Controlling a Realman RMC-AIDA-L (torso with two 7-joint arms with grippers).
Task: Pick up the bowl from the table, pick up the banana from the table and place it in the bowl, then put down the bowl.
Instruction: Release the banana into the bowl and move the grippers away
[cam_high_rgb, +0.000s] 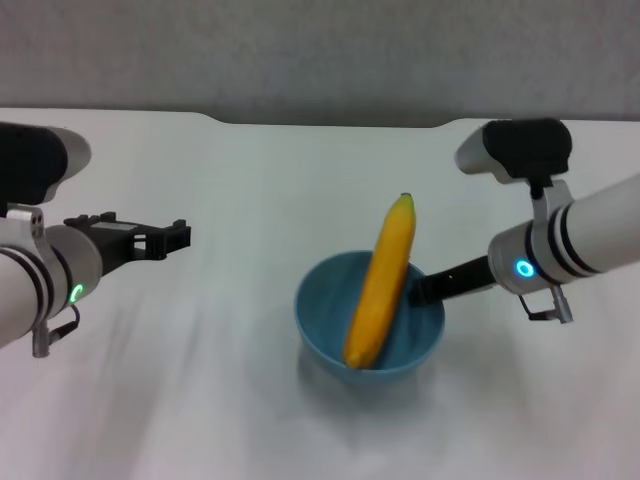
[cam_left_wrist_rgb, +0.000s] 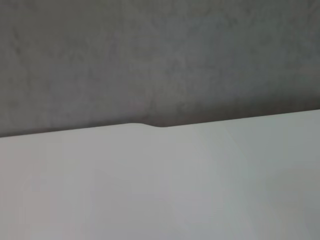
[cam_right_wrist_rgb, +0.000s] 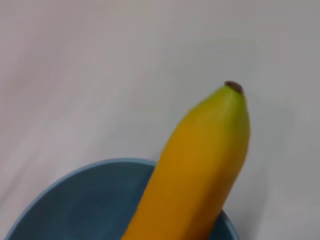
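The light-blue bowl holds the yellow banana, which leans across it with its dark tip sticking up over the far rim. My right gripper is at the bowl's right rim, shut on it. Whether the bowl rests on the white table or hangs just above it I cannot tell. My left gripper is open and empty, well to the left of the bowl above the table. The right wrist view shows the banana close up over the bowl's rim.
The table's far edge has a shallow notch, with a grey wall behind it. The left wrist view shows only bare tabletop, the notch and the wall.
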